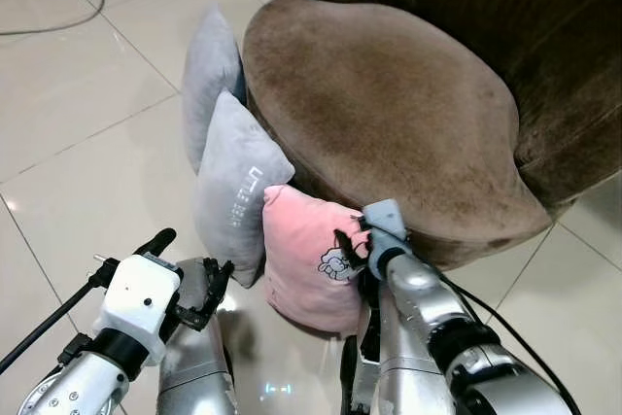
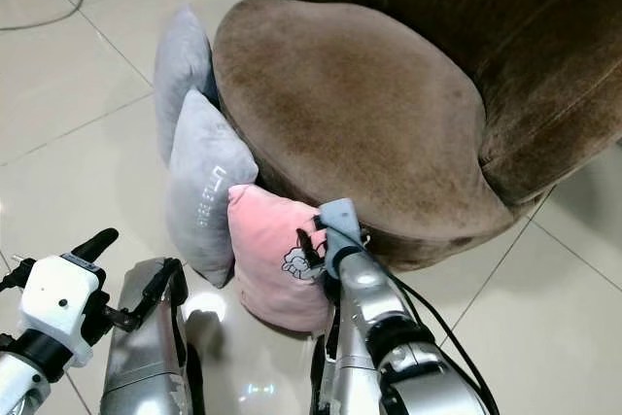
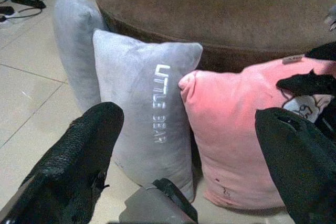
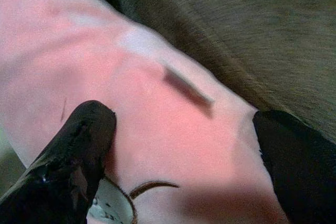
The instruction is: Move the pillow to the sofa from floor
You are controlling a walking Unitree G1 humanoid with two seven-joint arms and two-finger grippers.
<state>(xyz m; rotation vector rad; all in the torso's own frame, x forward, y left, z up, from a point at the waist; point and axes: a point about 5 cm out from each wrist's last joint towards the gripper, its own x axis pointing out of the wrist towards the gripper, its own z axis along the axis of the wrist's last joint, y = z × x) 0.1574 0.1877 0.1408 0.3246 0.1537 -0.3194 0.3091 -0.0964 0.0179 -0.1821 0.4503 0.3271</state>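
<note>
Grasp acquisition is proceeding as the current step: the right gripper (image 1: 352, 243) is positioned at the upper corner of the pink pillow (image 1: 309, 264), with its two black fingers (image 4: 79, 150) spread apart and straddling the fabric, one on the printed face and one toward the sofa (image 1: 389, 114) side. The fingers are not yet appearing to be clamping the pillow. The pink pillow is standing upright on the tiled floor (image 1: 78, 123), leaning against the sofa base directly ahead of the right gripper. On the pillow's far side from that gripper, a grey lettered pillow (image 1: 231, 191) is touching it, and a second grey pillow (image 1: 209, 70) is standing beyond that one. The left gripper (image 1: 190, 274) is hovering near the grey lettered pillow, fingers wide apart and holding nothing. The next move is judged to be calling for closing the right gripper firmly on the pillow corner, then lifting clear of the floor and carrying the pillow up and forward over the seat edge. Soft fabric is likely to be slipping if only a thin fold is being pinched, so a deeper bite is advisable.
</note>
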